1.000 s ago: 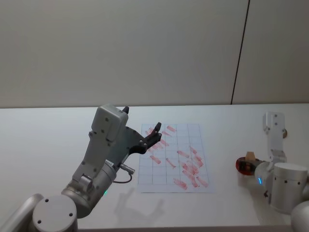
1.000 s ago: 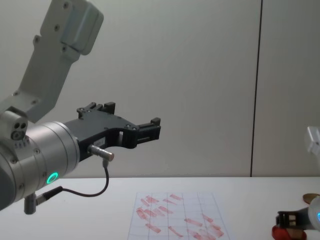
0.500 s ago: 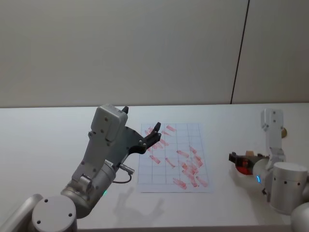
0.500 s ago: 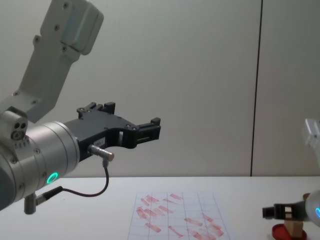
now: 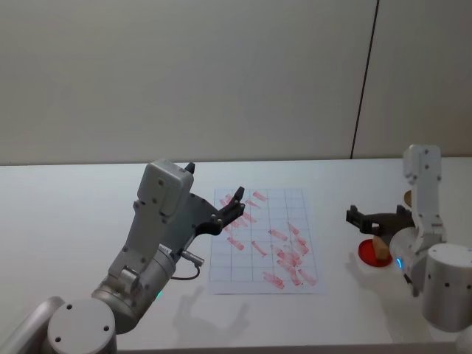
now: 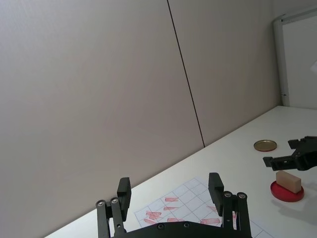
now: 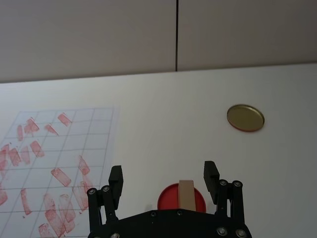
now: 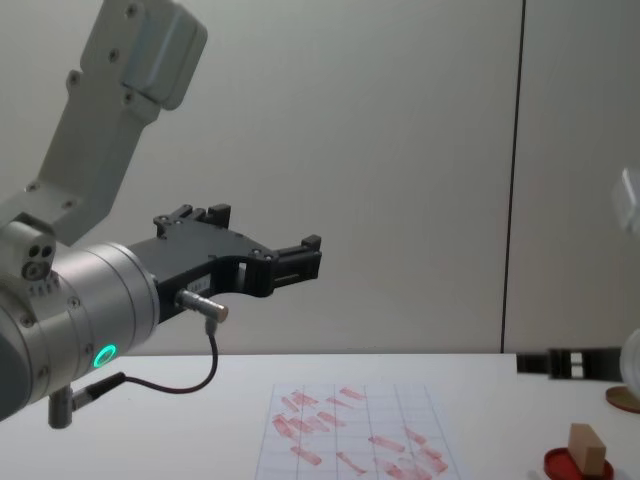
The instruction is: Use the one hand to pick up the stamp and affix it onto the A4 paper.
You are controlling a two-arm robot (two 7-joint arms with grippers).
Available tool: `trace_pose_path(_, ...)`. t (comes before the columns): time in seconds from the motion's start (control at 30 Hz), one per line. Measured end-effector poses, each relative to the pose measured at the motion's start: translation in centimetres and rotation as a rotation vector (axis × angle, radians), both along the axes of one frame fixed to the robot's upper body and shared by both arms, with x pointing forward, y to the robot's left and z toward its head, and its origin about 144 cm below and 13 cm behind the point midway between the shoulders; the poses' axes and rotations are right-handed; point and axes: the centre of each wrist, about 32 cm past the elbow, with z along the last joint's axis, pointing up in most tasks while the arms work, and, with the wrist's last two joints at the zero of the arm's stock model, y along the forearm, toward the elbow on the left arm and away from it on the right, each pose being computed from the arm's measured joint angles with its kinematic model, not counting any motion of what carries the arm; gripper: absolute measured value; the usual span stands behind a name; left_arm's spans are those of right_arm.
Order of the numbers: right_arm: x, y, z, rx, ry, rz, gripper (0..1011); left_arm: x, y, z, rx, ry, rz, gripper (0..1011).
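The stamp [image 5: 381, 248] lies in the red dish [image 5: 366, 254] below the released right tool [image 5: 352, 215].

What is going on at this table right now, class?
The right gripper hovers open above the small tan wooden stamp, which sits on the flat round red disc to the right of the white gridded A4 paper covered in red stamp marks. Its jaws hold nothing. The left gripper hangs open over the paper's left side. A round brass-coloured disc lies farther back on the white table.
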Motion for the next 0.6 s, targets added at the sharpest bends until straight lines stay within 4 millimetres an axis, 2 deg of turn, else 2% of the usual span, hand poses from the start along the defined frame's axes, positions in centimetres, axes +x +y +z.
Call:
trace_pose_path(0.37, -2.6, -0.1, 1.7, -0.038, -0.150, 0.067, 1001, 0.0, 0.0, 0.0, 0.000, 0.000, 0.000, 993)
trace_pose_path(0.6, -3.6, -0.1, 2.4, -0.053, -0.199, 0.093, 1001, 0.0, 0.0, 0.0, 0.000, 0.000, 0.000, 993)
